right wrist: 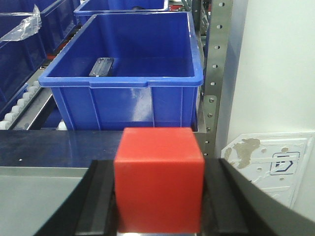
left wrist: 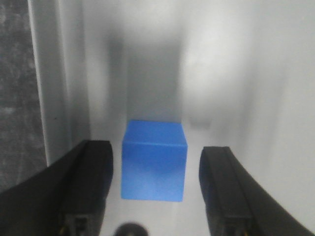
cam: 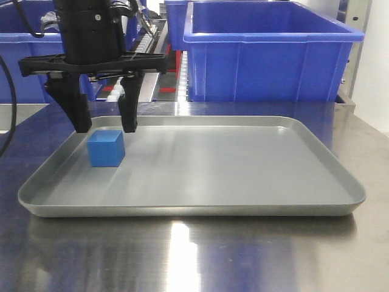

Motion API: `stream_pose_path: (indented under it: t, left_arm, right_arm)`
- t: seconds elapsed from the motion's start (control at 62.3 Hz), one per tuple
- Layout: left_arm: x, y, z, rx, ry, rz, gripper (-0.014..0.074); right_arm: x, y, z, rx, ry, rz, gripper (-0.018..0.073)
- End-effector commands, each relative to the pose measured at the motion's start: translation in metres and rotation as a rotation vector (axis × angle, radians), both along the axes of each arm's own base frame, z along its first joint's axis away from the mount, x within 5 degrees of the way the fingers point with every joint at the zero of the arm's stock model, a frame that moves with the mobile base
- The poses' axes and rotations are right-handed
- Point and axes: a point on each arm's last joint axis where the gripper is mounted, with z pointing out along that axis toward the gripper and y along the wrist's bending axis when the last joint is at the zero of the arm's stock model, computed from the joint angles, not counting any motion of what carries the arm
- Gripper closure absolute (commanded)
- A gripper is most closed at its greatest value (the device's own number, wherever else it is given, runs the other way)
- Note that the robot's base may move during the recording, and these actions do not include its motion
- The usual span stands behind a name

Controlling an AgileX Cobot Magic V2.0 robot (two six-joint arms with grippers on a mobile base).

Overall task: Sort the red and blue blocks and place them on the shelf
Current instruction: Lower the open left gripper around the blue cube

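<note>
Well, left gripper point(cam: 103, 125) is hanging open over the small matte blue cube point(cam: 106, 149), right gripper point(right wrist: 158, 196) is clamping the bright red cube point(right wrist: 158, 179); an off-centre close risks skidding blue.

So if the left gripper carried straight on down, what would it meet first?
Likely the grey tray: the left gripper is open, its fingers either side of the blue block, so the tips should reach the floor first.
</note>
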Motion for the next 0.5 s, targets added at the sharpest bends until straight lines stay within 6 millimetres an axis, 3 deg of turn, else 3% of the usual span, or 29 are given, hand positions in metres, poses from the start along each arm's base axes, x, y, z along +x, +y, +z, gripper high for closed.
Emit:
stream_pose_path:
  t: [0.0, 0.482]
  left_arm:
    - [-0.004, 0.003, 0.029, -0.042, -0.059, 0.016, 0.0178]
    - [-0.006, 0.004, 0.013, -0.033, -0.044, 0.015, 0.0178]
  right_arm:
    - [-0.001, -0.001, 0.02, 0.009, -0.126, -0.013, 0.0156]
    - [-0.001, -0.001, 0.02, 0.009, -0.126, -0.013, 0.0156]
